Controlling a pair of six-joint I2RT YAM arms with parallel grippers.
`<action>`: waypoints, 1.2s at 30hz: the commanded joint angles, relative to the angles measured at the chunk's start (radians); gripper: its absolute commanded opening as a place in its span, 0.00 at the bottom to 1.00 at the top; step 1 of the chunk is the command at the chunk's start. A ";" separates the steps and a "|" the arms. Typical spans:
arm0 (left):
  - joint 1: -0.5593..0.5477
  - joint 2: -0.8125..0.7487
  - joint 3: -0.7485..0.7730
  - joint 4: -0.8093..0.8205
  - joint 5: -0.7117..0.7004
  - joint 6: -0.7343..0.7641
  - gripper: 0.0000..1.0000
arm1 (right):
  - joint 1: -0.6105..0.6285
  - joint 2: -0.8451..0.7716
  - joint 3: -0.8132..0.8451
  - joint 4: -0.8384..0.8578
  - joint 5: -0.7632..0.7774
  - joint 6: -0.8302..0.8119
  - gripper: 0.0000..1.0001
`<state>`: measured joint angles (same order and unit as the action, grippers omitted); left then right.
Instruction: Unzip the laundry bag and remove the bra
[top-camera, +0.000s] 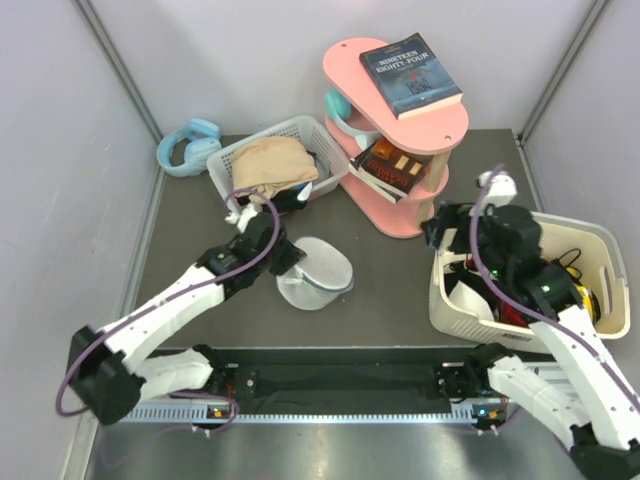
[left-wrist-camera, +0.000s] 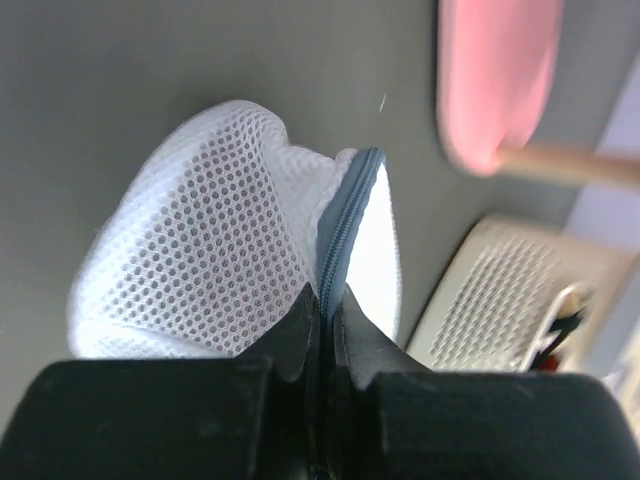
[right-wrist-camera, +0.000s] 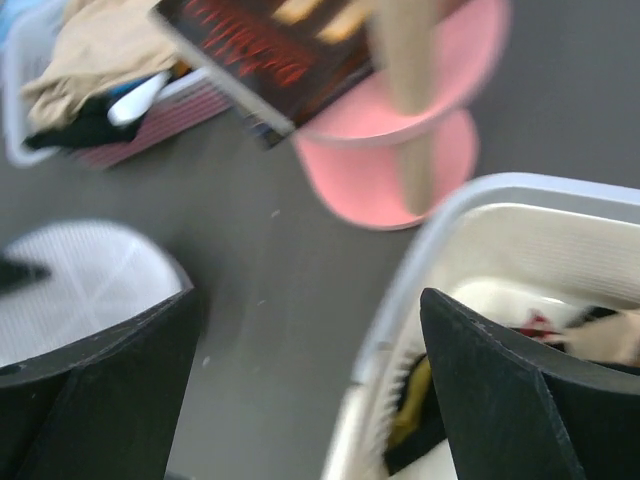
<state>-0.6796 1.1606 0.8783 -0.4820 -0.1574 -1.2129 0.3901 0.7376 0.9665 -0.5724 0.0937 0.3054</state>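
Observation:
The laundry bag (top-camera: 318, 272), a white mesh dome with a blue-teal zipper band, is held up over the dark table at the centre. My left gripper (top-camera: 287, 256) is at its left edge. In the left wrist view the left gripper (left-wrist-camera: 326, 300) is shut on the zipper band (left-wrist-camera: 352, 205), with the mesh (left-wrist-camera: 200, 250) to its left. My right gripper (top-camera: 440, 226) hovers open and empty over the back-left rim of the cream tub (top-camera: 520, 222). In the right wrist view the right gripper (right-wrist-camera: 310, 345) is wide apart and the bag (right-wrist-camera: 80, 285) shows blurred at the left. No bra is visible.
A white slatted basket (top-camera: 320, 130) with a beige garment (top-camera: 270, 165) stands at the back left, with blue headphones (top-camera: 188, 145) beside it. A pink shelf (top-camera: 445, 125) with books stands at the back centre. The cream tub holds several cables and items.

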 joint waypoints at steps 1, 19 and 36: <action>0.000 -0.148 -0.064 -0.119 -0.244 -0.174 0.00 | 0.261 0.089 0.023 0.111 0.127 0.096 0.89; -0.060 0.011 -0.030 -0.060 -0.349 -0.488 0.00 | 0.566 0.471 0.127 0.411 -0.270 0.291 0.58; -0.061 -0.021 -0.073 -0.020 -0.372 -0.557 0.00 | 0.566 0.626 0.130 0.474 -0.434 0.284 0.42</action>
<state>-0.7349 1.1736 0.8074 -0.5312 -0.4923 -1.7443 0.9409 1.3640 1.0496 -0.1768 -0.2893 0.5877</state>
